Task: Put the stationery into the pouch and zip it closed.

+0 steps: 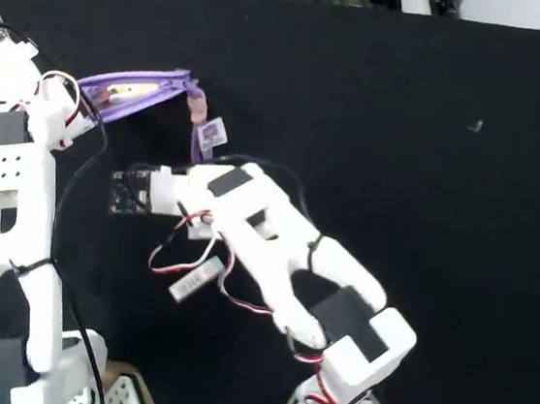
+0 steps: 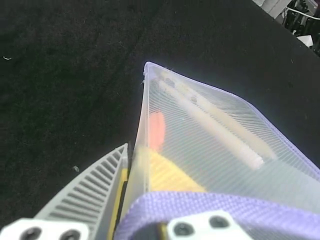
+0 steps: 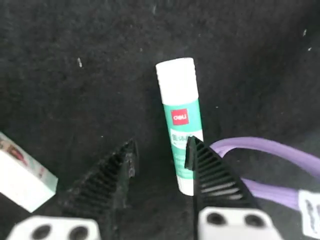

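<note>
Black cloth (image 3: 75, 60) is lying just under my right claw (image 3: 161, 147), which is hanging released with its fingers spread. The glue (image 3: 181, 120) is lying flat between the fingers, closer to one of them, with its cap pointing away. I judge that the jaws are being held apart so they can drop around the tube and close on it. That nearer finger is covering part of the glue's near end. To the other side an eraser (image 3: 22, 182) is being cut off by the frame edge. A purple strap (image 3: 265, 149) with a label (image 3: 311, 212) is trailing in past the glue, well apart from the eraser.

My left claw (image 1: 86, 108) is clenching one end of the pouch (image 2: 210, 150), with a ribbed finger pressing on its clear wall. I judge this grip is steadying the pouch so that its mouth is facing my other arm. Inside, an orange piece (image 2: 157, 129), a yellow piece (image 2: 165, 175) and a white stick (image 2: 220, 132) are showing only as blurs through the wall. I cannot make out the zip slider, nor tell whether the pouch is touching the cloth.
</note>
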`<move>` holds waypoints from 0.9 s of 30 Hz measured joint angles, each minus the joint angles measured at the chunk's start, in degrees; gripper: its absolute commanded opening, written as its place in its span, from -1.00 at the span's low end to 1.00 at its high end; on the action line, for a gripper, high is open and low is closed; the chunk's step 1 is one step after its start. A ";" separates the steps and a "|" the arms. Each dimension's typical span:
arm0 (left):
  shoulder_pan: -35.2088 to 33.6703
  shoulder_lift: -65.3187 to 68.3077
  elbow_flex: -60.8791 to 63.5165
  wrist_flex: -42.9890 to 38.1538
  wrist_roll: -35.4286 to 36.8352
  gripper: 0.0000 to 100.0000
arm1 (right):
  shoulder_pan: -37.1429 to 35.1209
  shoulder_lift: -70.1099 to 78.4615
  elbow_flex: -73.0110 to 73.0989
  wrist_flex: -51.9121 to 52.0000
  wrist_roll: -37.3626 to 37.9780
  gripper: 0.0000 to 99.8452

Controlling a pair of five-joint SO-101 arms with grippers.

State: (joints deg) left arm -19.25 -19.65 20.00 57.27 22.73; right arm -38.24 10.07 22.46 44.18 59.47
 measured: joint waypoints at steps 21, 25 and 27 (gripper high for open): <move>0.00 0.00 0.00 0.00 0.00 -0.94 | 2.64 11.69 -12.31 -0.97 5.45 -0.98; 0.00 0.00 0.00 0.00 0.00 -0.94 | 5.71 11.69 -12.31 -0.97 5.45 -0.98; 0.00 0.00 0.00 0.00 0.00 -0.94 | 7.82 11.69 -12.31 -0.70 5.45 -0.98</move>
State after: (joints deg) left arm -19.25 -19.65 20.00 57.27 22.73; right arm -30.42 21.76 10.15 43.47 64.92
